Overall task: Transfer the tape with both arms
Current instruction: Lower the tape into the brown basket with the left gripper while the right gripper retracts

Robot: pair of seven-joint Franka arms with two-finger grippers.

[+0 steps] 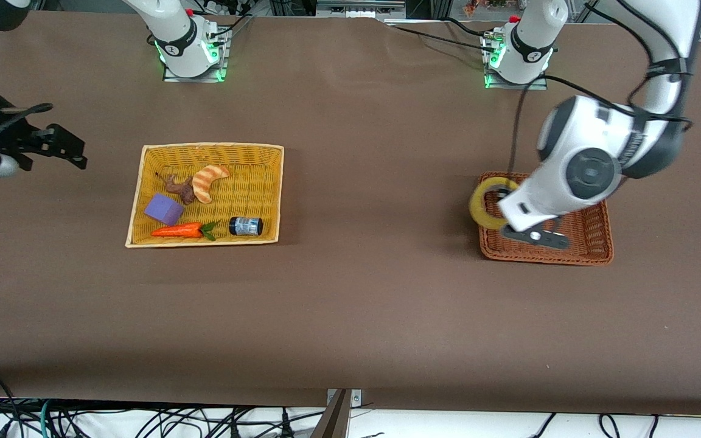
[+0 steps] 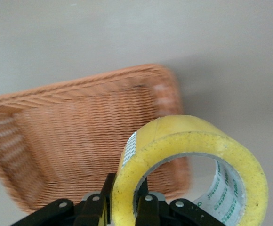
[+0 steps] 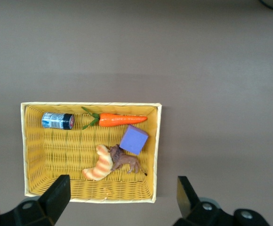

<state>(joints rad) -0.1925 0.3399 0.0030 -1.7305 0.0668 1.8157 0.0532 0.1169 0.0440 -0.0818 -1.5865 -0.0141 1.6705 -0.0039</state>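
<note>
Front view: tape [image 1: 489, 204] held roughly flat above the brown basket [image 1: 588, 243] edge.
Left gripper [image 2: 125, 203]: clamped on the roll's wall.
Right gripper [image 3: 122, 197]: wide open, empty, waiting over the yellow basket [image 3: 33, 141].
Handling: likely light, stiff, slick; grip through the core.

Bare table [image 1: 375, 182] between yellow basket [image 1: 140, 188] and brown basket [image 1: 594, 243]; wide strip along camera-side edge free.

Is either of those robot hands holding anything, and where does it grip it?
The left gripper pinches the tape through its ring wall; the right gripper holds nothing.
</note>
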